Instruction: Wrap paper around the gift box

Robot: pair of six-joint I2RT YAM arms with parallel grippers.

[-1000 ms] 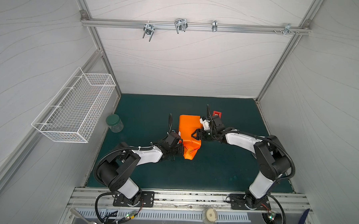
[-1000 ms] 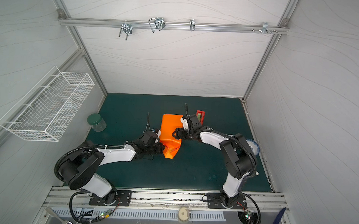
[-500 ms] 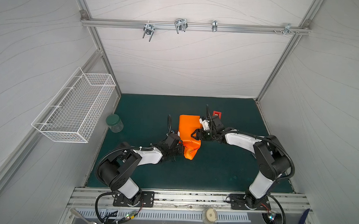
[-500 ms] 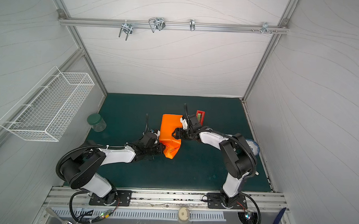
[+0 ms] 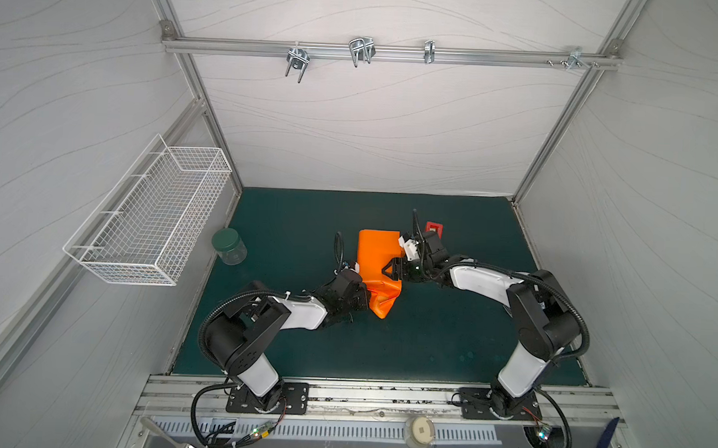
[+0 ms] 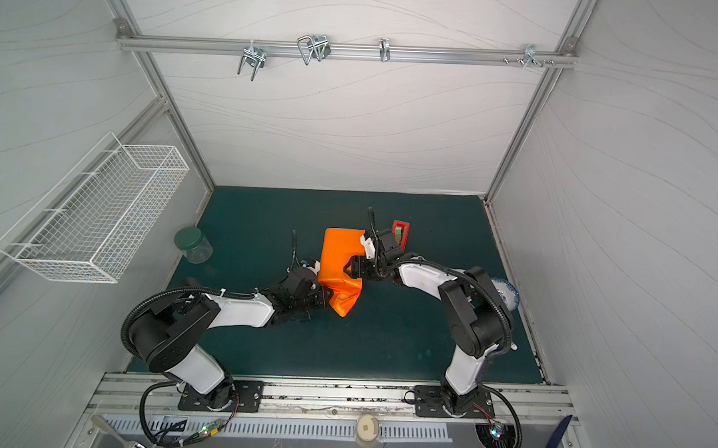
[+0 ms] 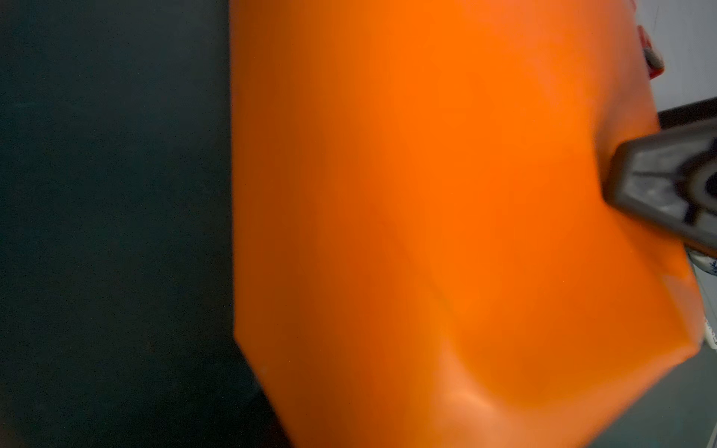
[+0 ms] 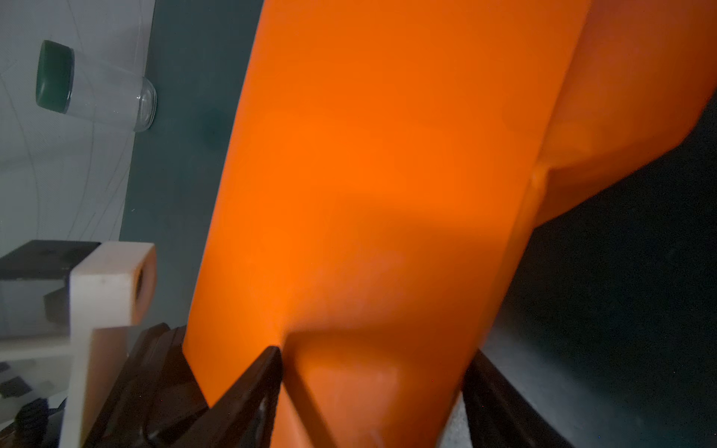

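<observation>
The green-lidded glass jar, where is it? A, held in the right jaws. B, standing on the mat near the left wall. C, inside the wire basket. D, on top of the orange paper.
B: the jar stands upright on the dark green mat, close to the left wall and well clear of the orange paper.

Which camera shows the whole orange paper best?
A top view: the paper appears whole there, folded over, its near end crumpled. Both wrist views show only close, cropped orange surface.
</observation>
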